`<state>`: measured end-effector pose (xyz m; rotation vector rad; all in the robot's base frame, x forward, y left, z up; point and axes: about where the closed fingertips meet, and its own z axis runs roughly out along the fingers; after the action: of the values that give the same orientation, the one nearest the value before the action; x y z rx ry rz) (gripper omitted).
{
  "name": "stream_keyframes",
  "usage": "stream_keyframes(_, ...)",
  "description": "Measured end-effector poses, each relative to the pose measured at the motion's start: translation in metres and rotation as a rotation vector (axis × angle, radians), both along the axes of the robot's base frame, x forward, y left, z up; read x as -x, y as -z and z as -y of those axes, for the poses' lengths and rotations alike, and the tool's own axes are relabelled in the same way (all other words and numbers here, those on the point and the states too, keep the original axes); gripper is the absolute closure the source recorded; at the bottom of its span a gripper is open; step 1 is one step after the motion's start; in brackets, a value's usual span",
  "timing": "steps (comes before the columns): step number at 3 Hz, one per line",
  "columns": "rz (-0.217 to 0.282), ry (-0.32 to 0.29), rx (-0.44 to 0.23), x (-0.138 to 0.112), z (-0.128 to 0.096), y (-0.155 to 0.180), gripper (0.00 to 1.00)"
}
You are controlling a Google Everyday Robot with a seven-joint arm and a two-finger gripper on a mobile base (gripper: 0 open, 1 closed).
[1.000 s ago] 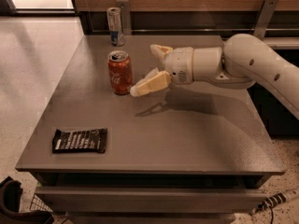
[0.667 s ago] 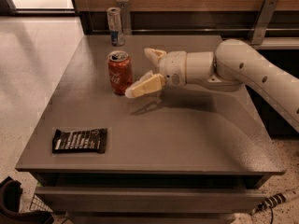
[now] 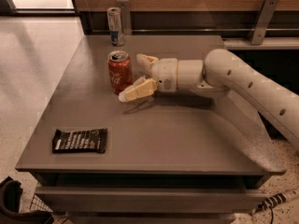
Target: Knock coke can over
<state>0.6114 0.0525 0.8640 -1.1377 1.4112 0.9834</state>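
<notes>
My pincer (image 3: 134, 76) is spread wide just above the frame's centre, with my arm stretching in from the right. The coke can (image 3: 120, 73) stands upright just left of it. A slim can (image 3: 115, 26) stands behind, and a wrapper (image 3: 79, 140) lies lower left on the tabletop (image 3: 187, 139).

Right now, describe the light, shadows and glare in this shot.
Camera view: warm, dim light overall; the floor at top left is washed bright; the open gripper, just right of the coke can, throws a soft shadow on the table beneath it; the arm shades the table's right side; the can's top glints.
</notes>
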Motion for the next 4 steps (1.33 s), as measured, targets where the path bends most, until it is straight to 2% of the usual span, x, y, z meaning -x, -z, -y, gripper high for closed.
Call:
stream_keyframes(1, 0.008, -0.022, -0.013, -0.0041, -0.0109, -0.0011, 0.13)
stream_keyframes(4, 0.009, -0.036, -0.015, -0.0020, -0.0191, -0.0023, 0.82)
